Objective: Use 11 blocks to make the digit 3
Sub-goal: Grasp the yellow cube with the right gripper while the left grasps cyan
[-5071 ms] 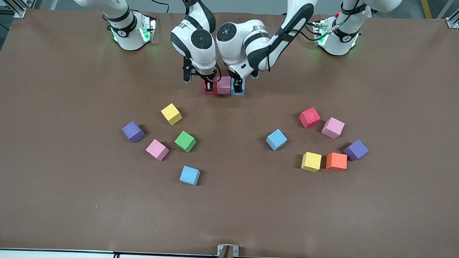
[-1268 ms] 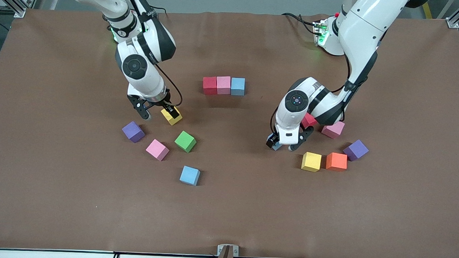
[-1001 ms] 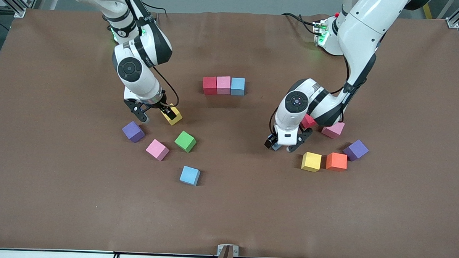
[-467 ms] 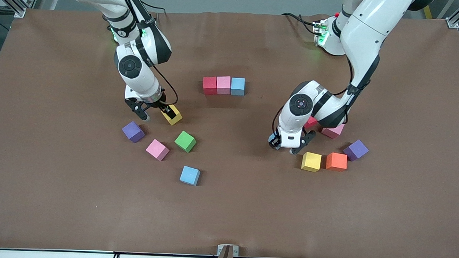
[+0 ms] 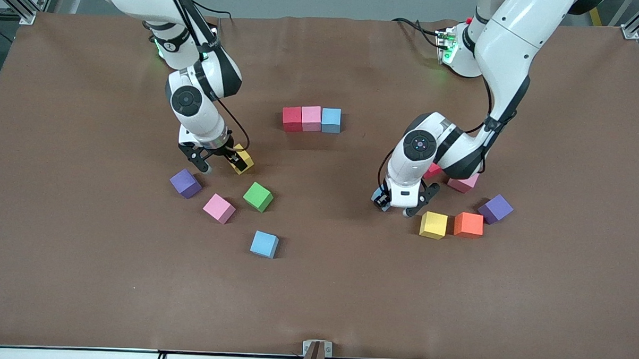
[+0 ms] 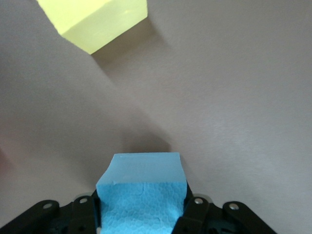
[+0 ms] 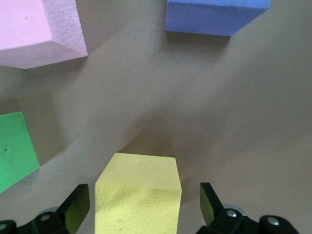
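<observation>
Brown matting carries light, soft foam cubes, so I grip flat opposite faces gently: left gripper (image 5: 398,202) clamps the light blue cube (image 6: 142,194), while right gripper (image 5: 220,159) straddles the yellow cube (image 7: 138,195), fingers apart.

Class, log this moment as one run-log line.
left claw: shut on light blue block | right claw: open around yellow block | row: three blocks

The left arm's wrist hides most of a red cube (image 5: 432,169) and part of a pink cube (image 5: 464,183). In the left wrist view, a yellow cube (image 6: 95,22) is cut off by the edge. The right wrist view crops the green cube (image 7: 14,148).
</observation>
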